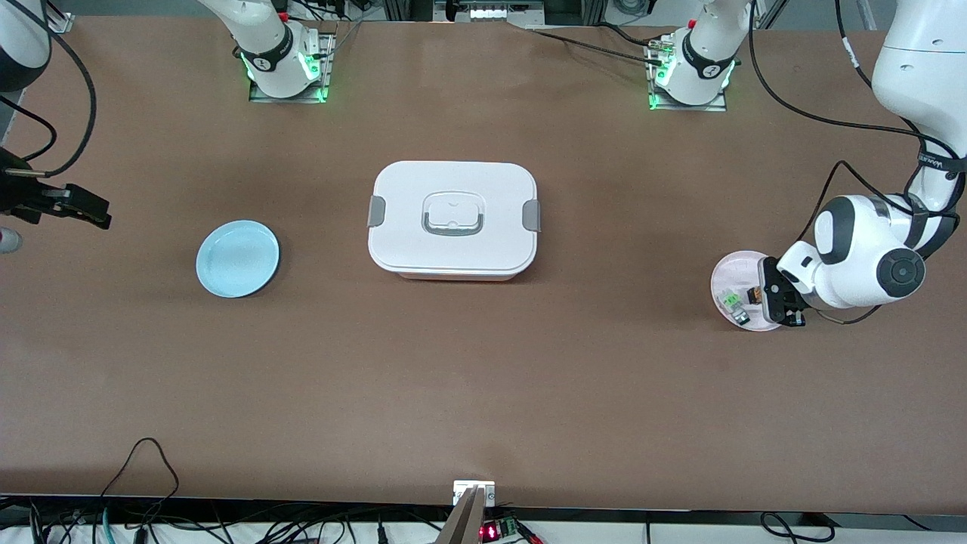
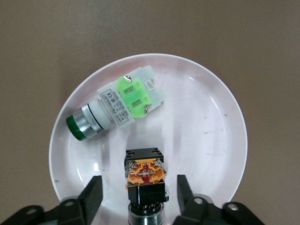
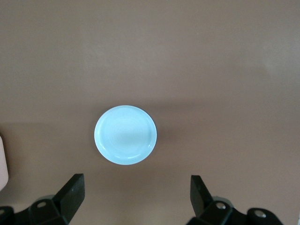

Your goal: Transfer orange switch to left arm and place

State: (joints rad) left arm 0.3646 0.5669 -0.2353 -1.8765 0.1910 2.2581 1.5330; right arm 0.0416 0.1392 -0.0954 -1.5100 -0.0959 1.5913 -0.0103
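Transfer done: left end effector (image 2: 139,194) open astride orange switch (image 2: 144,176) on pink plate (image 2: 211,122); right end effector (image 3: 136,194) open, empty, waiting.

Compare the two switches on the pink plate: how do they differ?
The orange switch has a black body with an orange block; the green switch has a white body, a green block and a green button end. The orange switch sits between the open fingers of the left gripper; the green switch lies clear of them. Both lie on their sides on the pink plate. The right gripper waits, open, above the blue plate.
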